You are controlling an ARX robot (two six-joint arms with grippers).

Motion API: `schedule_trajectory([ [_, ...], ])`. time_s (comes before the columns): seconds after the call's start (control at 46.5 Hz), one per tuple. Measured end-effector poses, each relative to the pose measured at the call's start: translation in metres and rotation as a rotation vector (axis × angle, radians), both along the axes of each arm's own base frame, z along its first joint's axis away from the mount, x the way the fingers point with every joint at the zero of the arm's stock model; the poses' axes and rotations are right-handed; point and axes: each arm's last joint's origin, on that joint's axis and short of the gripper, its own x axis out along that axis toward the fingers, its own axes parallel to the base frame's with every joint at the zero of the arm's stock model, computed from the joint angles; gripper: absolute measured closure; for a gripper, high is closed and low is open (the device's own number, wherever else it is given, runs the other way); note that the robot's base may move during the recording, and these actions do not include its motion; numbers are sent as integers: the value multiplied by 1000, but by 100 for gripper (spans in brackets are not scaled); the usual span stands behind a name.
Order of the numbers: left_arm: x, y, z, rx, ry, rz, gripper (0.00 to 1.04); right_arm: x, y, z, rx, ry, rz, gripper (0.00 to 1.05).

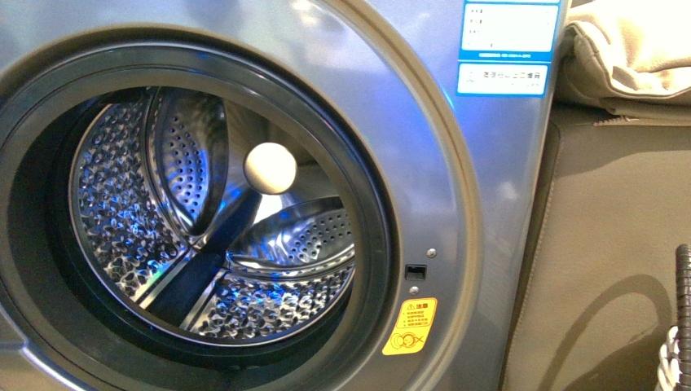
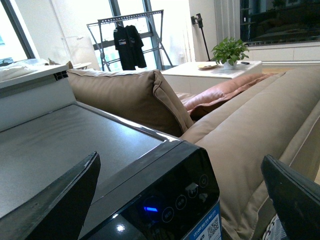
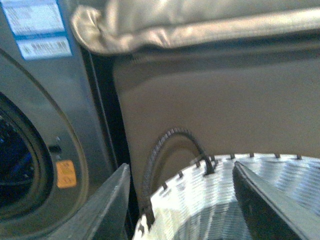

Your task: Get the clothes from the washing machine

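Observation:
The grey-silver washing machine (image 1: 456, 204) fills the front view, its porthole open onto the perforated steel drum (image 1: 122, 195). In the drum a pale ball (image 1: 270, 168) shows, with a dark navy band (image 1: 200, 261) running down-left from it. I cannot tell whether that band is the clothes or part of the drum. Neither gripper shows in the front view. My left gripper (image 2: 180, 210) hangs open over the washer's black top panel (image 2: 165, 200) with nothing between its fingers. My right gripper (image 3: 187, 210) is open above the woven basket (image 3: 225, 195), beside the washing machine (image 3: 50, 100).
A beige sofa (image 1: 619, 244) stands right of the washer, with cushions (image 2: 135, 97) level with its top. The basket's dark handle (image 1: 683, 285) pokes up at the front view's lower right. Far behind are a drying rack with a black shirt (image 2: 129, 45) and a potted plant (image 2: 229, 50).

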Motion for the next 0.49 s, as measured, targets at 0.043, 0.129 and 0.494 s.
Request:
schedule_trajectory([
  [0.043,0,0,0,0,0,-1,6,1,0,-6,-11,14,-5,52],
  [0.129,0,0,0,0,0,0,6,1,0,-14,-25,20,-4,68],
  [0.494,0,0,0,0,0,0,6,0,0,-35,-36,15,-4,102],
])
